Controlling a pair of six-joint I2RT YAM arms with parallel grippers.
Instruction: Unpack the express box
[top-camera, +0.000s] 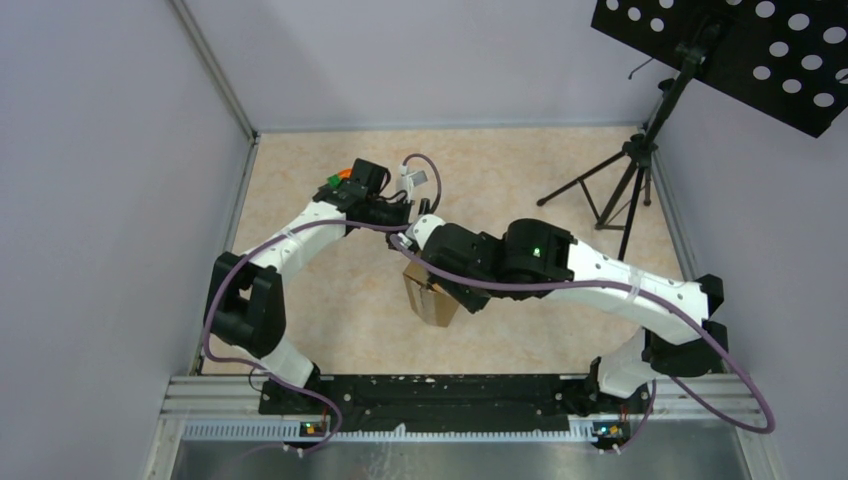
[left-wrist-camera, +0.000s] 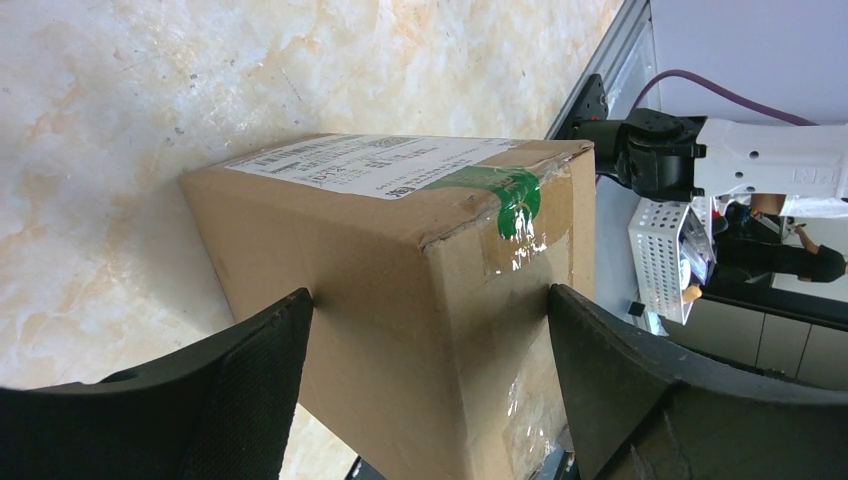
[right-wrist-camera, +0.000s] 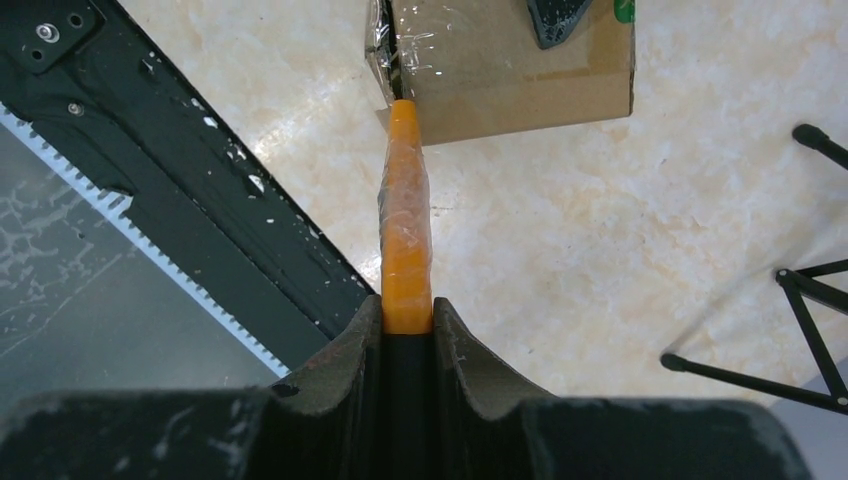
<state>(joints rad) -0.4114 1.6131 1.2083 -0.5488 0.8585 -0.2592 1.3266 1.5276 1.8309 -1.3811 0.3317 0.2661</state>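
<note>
The express box (top-camera: 432, 300) is a brown carton on the marbled table, half hidden under my right arm. In the left wrist view the express box (left-wrist-camera: 400, 260) shows a white label (left-wrist-camera: 360, 165) and green tape (left-wrist-camera: 515, 195) over its clear seam. My left gripper (left-wrist-camera: 428, 295) straddles one corner of it with jaws wide, both pads pressed against its faces. My right gripper (right-wrist-camera: 407, 305) is shut on an orange tool (right-wrist-camera: 405, 220). The tool's tip touches the taped edge of the box (right-wrist-camera: 500, 70). One left fingertip (right-wrist-camera: 555, 20) rests on the box top.
A black tripod (top-camera: 625, 190) carrying a perforated black panel (top-camera: 740, 50) stands at the back right; its legs (right-wrist-camera: 800, 300) lie right of the tool. The black base rail (top-camera: 430, 390) runs along the near edge. Grey walls enclose the table on three sides.
</note>
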